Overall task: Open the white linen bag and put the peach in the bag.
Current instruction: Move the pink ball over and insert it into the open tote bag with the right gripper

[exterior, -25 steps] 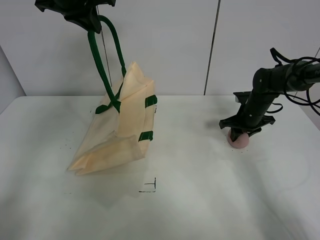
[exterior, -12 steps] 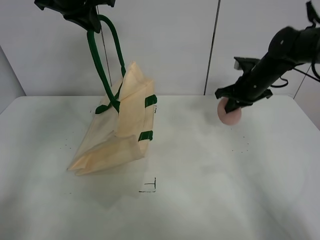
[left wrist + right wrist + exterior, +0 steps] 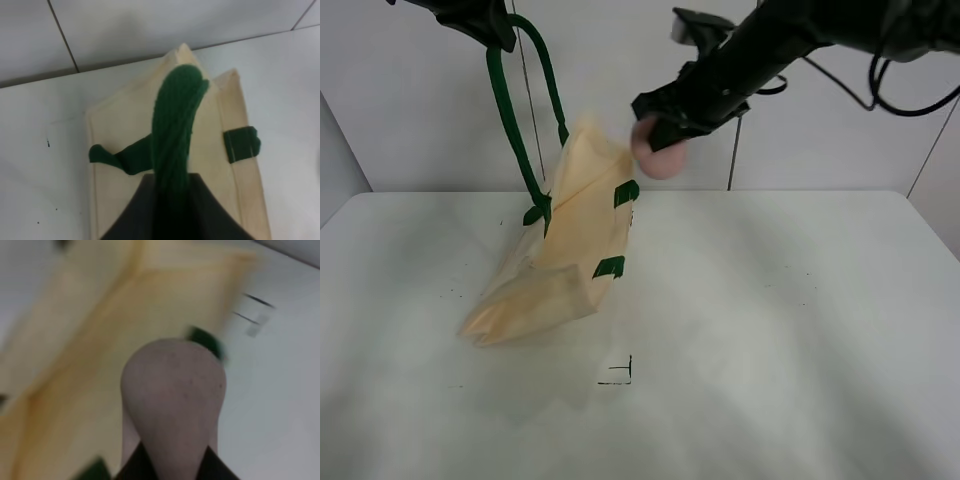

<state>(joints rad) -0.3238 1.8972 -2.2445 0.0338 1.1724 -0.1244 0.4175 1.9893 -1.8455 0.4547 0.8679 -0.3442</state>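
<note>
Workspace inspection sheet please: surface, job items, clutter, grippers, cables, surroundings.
Surface: white table, small black corner mark, a few specks.
Job's things: white linen bag hangs tilted by its green handle, lower end on the table; peach in the air beside the bag's top.
Clutter: nothing seen.
Grippers: left gripper shut on the green handle; right gripper shut on the peach.
Cables: black cables loop off the right arm.
Surroundings: white panelled wall.
</note>
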